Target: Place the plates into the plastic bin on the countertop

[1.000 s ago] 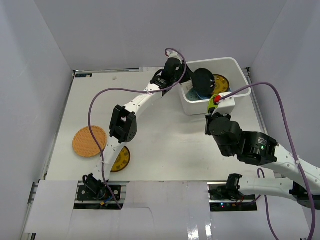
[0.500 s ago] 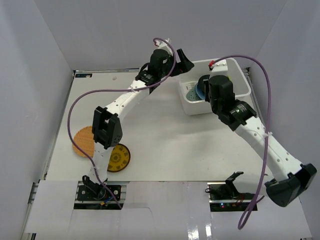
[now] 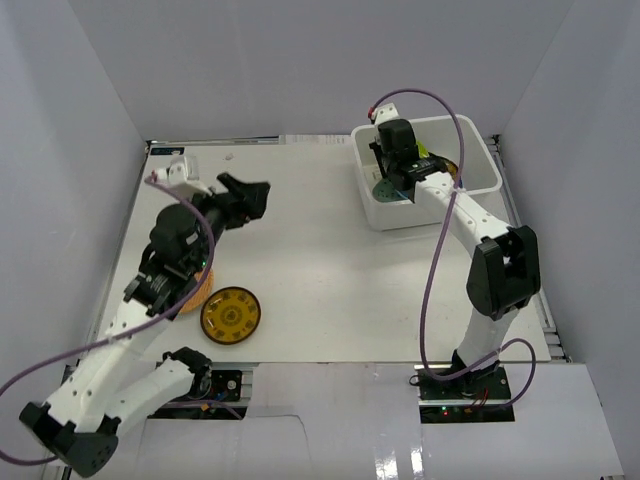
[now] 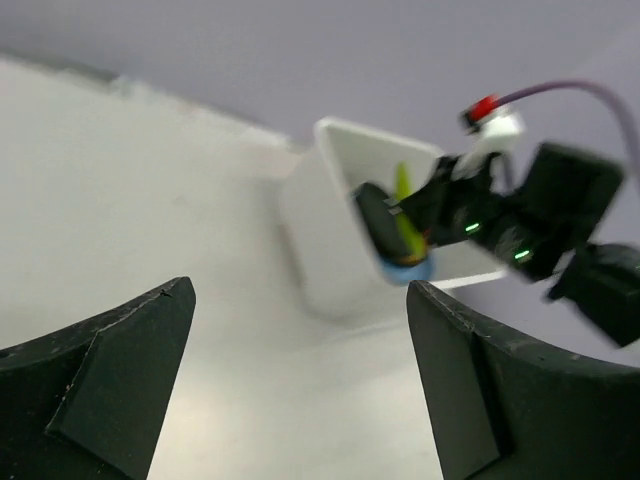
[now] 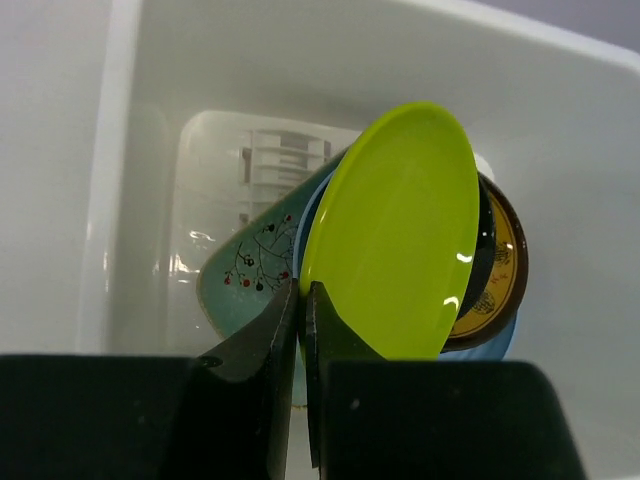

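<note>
Inside the white plastic bin [image 3: 415, 212] my right gripper [image 5: 302, 290] is shut on the rim of the lime green plate [image 5: 395, 230], which stands on edge. Behind it lean a pale green squarish plate [image 5: 250, 275], a black plate [image 5: 495, 270] and a light blue plate [image 5: 490, 340]. My left gripper [image 3: 252, 190] hangs open and empty over the countertop [image 3: 330, 270], well left of the bin [image 4: 320, 230]. A patterned yellow plate [image 3: 231, 315] lies near the front left. Only a sliver of the orange plate [image 3: 199, 292] shows beside the left arm.
Grey walls enclose the countertop on three sides. The right arm [image 3: 480, 230] stretches from the near edge up over the bin's front wall. Purple cables loop off both arms.
The left gripper has opened and pulled back from the bin toward the left. The right arm has carried the lime green plate up into the bin.
</note>
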`<action>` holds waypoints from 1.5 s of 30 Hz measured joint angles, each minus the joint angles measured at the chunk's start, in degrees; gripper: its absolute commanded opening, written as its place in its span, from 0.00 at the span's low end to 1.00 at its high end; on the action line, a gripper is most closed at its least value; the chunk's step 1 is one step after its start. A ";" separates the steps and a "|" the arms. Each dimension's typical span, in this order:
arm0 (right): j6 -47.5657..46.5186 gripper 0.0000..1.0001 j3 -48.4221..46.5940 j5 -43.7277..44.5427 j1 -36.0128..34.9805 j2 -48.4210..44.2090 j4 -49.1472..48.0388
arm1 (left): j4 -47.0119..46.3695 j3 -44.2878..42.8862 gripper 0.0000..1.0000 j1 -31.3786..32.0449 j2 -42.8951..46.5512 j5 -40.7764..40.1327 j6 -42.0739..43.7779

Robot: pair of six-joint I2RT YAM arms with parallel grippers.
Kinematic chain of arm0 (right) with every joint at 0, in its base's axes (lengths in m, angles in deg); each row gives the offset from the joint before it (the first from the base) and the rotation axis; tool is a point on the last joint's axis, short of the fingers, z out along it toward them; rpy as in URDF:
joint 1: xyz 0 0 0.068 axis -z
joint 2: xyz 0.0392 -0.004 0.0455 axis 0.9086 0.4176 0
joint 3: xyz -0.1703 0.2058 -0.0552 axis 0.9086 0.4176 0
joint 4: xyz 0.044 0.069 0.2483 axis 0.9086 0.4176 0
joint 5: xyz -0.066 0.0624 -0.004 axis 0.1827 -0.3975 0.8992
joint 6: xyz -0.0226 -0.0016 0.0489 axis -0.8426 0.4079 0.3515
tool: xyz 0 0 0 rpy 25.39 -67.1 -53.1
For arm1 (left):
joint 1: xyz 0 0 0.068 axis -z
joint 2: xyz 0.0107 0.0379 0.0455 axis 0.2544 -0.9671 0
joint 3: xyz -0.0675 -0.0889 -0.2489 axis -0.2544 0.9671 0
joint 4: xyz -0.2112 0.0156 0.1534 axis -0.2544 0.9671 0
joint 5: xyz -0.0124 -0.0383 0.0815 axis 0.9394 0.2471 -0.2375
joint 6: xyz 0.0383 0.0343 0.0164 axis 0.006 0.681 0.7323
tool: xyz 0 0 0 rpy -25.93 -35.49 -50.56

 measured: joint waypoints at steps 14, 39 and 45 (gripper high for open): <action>4.09 0.89 -2.36 -2.43 -0.81 1.03 3.10 | 35.43 21.44 0.98 -0.04 18.73 -22.60 -15.21; 55.76 0.65 33.53 -36.24 -35.52 8.87 -38.14 | 50.45 33.70 0.98 -4.37 15.41 -31.61 -52.74; 59.21 0.53 30.84 -36.87 -36.92 13.22 -42.10 | 45.22 36.13 0.98 -9.84 11.89 -28.87 -50.31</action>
